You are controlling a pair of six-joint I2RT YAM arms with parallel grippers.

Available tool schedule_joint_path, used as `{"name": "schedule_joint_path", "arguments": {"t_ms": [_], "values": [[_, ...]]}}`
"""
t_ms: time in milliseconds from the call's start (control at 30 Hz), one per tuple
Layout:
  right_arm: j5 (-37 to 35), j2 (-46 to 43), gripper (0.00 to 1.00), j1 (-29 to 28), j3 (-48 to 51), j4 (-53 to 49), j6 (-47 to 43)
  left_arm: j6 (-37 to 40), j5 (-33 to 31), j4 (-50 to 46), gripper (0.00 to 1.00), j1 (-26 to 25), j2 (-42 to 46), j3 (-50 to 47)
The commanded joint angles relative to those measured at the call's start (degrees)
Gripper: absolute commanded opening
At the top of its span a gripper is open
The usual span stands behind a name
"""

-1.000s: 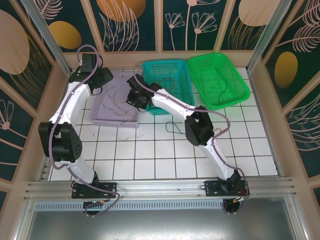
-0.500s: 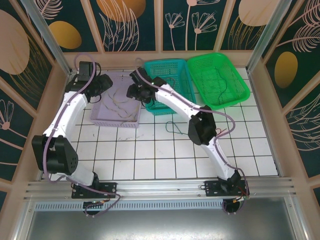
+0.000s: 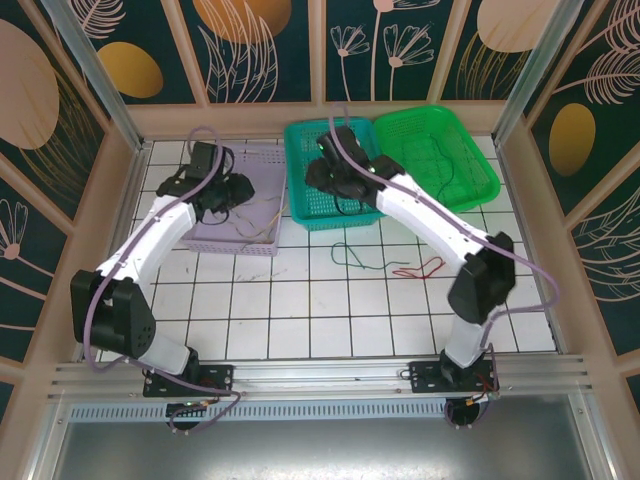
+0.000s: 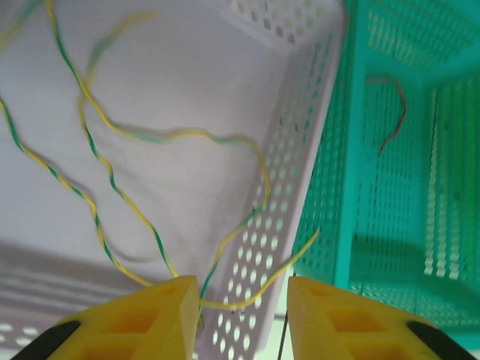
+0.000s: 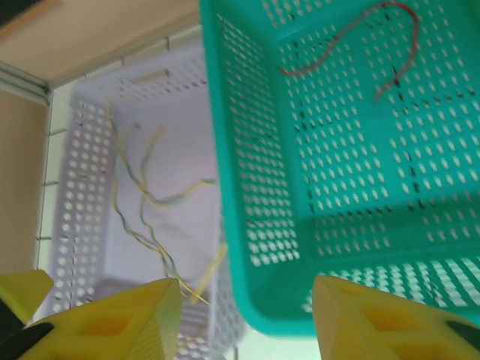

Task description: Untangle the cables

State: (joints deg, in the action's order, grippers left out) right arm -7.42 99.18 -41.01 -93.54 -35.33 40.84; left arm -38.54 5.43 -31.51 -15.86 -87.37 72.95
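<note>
Left hand (image 4: pixel 241 289) gapes just above the yellow-green cables (image 4: pixel 187 134), gripping none; right hand (image 5: pixel 246 289) gapes empty over the teal basket (image 5: pixel 255 165).

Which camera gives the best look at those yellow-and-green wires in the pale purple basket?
The left wrist view: the yellow-and-green wires lie close, their twisted colours clear. The right wrist view shows them smaller and blurrier; the top external view shows faint threads.

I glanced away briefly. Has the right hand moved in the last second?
Yes. The right hand has shifted rightward, from the right edge of the lavender basket to above the teal basket.
</note>
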Motion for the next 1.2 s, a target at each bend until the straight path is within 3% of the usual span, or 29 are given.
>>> {"name": "schedule_joint_path", "arguments": {"t_ms": [0,167,333,500,867,1167], "values": [[1.4,-7.6,0.47,1.5,12.4,5.2,0.9,5.4,1.3,-0.6,0.37,-1.8,-2.2,-2.5],[2.4,-15.9,0.47,2.2,24.3,6.3,2.9,16.5,-3.1,1.1,0.43,-2.9,-4.4,-4.3],[2.0,-18.8,0.47,2.8,27.1,5.5,4.1,28.2,-0.4,3.7,0.49,-3.2,-4.6,-5.4],[1.6,-18.5,0.47,3.4,26.3,4.9,4.3,34.9,3.1,4.8,0.53,-3.4,-5.0,-6.1],[2.4,-16.9,0.47,3.7,25.8,4.7,4.6,43.3,7.6,5.0,0.47,-3.5,-8.2,-5.5],[3.1,-15.9,0.46,4.3,25.4,5.0,4.4,44.2,4.9,6.6,0.45,-3.6,-10.5,-6.9]]}}
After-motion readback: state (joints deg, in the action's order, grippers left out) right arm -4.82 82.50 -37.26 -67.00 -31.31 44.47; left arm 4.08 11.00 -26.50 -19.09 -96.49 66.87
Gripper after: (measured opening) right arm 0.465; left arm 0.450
